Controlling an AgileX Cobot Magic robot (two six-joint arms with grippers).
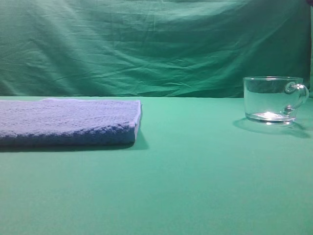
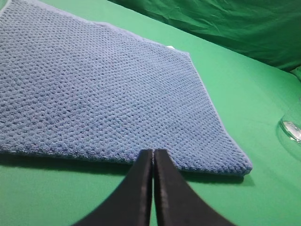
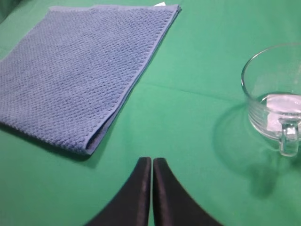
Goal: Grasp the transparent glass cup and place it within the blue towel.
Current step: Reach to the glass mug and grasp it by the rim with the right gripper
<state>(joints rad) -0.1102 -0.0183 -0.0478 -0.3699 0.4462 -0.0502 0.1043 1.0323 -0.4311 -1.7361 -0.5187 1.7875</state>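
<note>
Two task things are seen on the green counter [image 1: 195, 186], well apart. The blue towel [image 1: 68, 122] is laid flat at the left. The transparent glass cup [image 1: 271, 99] is stood upright at the right, its handle turned right. The left tool [image 2: 153, 157] is held closed above the towel's near edge; the right tool [image 3: 152, 165] is closed, empty, near the cup.
</note>
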